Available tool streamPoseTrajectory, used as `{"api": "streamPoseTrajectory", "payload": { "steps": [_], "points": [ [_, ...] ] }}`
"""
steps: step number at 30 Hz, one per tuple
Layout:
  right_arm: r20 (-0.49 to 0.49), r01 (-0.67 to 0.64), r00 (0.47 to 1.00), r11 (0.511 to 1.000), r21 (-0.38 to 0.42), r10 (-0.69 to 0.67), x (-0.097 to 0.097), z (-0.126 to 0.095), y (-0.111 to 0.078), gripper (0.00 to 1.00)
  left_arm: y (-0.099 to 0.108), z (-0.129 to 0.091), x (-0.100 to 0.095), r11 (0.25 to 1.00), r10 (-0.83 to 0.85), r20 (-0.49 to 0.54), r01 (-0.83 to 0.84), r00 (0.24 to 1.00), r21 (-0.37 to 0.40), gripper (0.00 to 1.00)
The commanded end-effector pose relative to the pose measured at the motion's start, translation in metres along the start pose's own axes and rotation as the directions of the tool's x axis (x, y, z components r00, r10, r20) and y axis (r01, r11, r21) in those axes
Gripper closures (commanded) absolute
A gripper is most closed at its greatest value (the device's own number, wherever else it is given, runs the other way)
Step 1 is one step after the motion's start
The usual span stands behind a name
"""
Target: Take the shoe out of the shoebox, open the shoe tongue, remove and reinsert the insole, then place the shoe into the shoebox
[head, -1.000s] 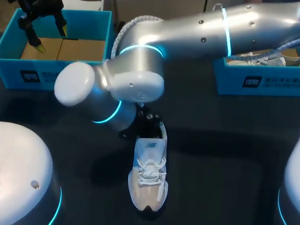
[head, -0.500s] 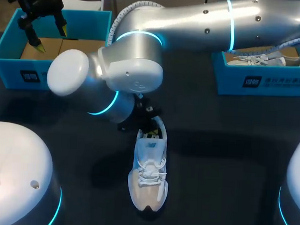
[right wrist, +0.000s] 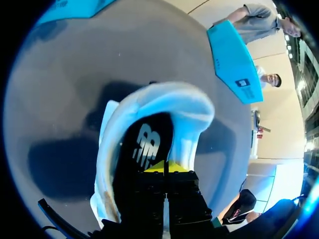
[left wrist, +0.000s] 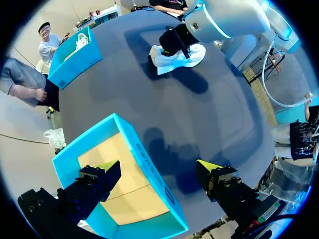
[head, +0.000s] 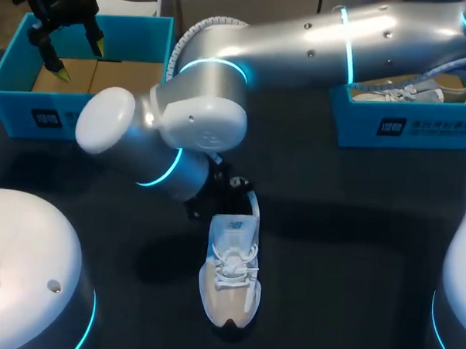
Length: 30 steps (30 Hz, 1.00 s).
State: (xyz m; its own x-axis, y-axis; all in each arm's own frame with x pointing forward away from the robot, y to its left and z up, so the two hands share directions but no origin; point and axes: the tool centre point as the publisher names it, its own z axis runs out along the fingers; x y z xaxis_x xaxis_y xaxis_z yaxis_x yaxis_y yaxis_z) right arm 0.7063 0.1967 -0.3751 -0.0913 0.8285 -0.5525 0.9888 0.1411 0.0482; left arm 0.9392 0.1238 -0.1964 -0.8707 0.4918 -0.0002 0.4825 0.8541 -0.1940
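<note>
The right arm has been shifted slightly, right end effector clenched at the insole of the shoe; left end effector is held released above the shoebox.

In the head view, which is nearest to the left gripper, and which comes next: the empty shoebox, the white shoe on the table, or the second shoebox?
1. Empty shoebox, far left, just below the left gripper.
2. White shoe, mid-table.
3. Second shoebox, far right, holding another shoe.
</note>
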Motion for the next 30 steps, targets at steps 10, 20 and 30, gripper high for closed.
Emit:
{"api": "streamPoseTrajectory", "payload": {
  "steps": [10,20,30],
  "points": [
    [0.033,-0.582,0.813,0.812,0.038,0.581,0.007,0.023,-0.027,1.00,0.000,0.000,0.000,1.000,0.000,-0.001,0.000,1.000,-0.002,0.00],
    [-0.091,-0.579,0.802,0.805,0.128,0.591,0.020,0.047,-0.024,1.00,0.000,0.000,0.000,1.000,0.000,-0.001,0.000,1.000,-0.002,0.00],
    [-0.278,-0.532,0.796,0.841,0.100,0.537,0.024,0.017,-0.009,1.00,0.000,0.000,0.000,1.000,0.000,-0.001,0.000,1.000,-0.002,0.00]
  ]
}}
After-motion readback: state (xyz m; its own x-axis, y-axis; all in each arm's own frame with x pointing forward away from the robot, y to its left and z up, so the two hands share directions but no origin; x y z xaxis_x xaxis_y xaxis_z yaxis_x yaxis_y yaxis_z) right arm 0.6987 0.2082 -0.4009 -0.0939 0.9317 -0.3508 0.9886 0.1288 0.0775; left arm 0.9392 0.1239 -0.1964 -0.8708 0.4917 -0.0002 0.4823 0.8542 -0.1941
